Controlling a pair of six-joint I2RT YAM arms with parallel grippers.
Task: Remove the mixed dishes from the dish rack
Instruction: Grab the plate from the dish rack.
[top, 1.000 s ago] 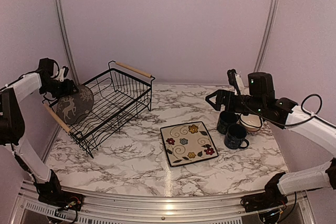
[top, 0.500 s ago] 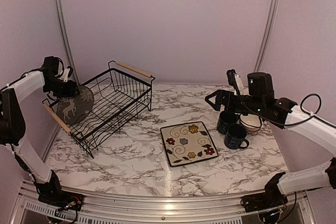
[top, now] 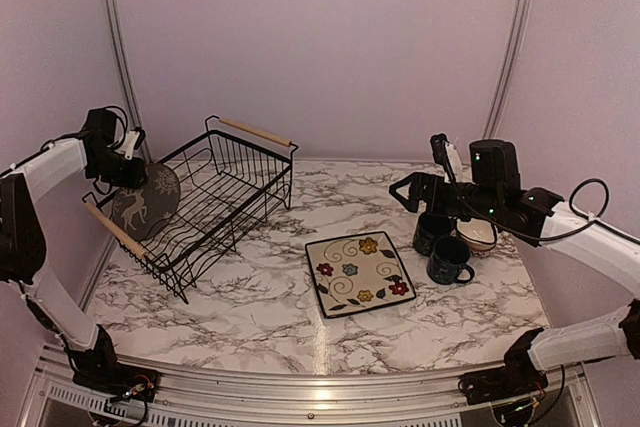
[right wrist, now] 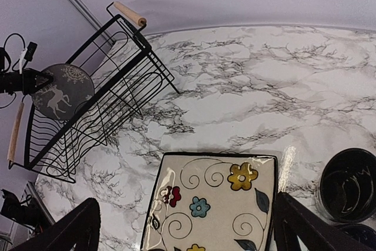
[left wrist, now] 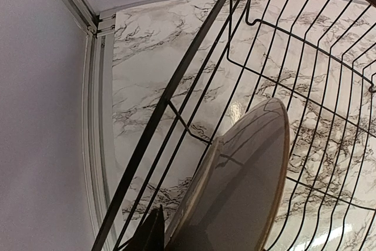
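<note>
Nearest me, the square flowered plate [top: 360,274] lies flat on the bench [top: 250,317], with two mugs [top: 448,260] just right of it. My right claw [top: 410,190] hangs wide open beside them. At the far left, my left claw [top: 133,169] is closing on the deer plate [top: 143,205] at its top rim, on edge inside the dish rack [top: 215,202].

Dish rack [top: 254,132]: black wire basket with a pale wooden rod handle at each end; far left of the worktop [top: 250,297], set at a slant.
Deer plate [top: 145,202]: round, grey-brown, pale deer; stands on edge in the rack's left end, top rim in the closing left pincer [top: 128,175].
Flower plate [top: 360,272]: square, cream, coloured flowers; flat mid-worktop, right of the rack.
Far mug [top: 433,232]: dark blue-green, upright, just right of the flower plate.
Near mug [top: 448,259]: same colour, upright, touching the far mug; handle points right.
Bowl [top: 480,234]: small, pale inside, just right of the far mug.
</note>
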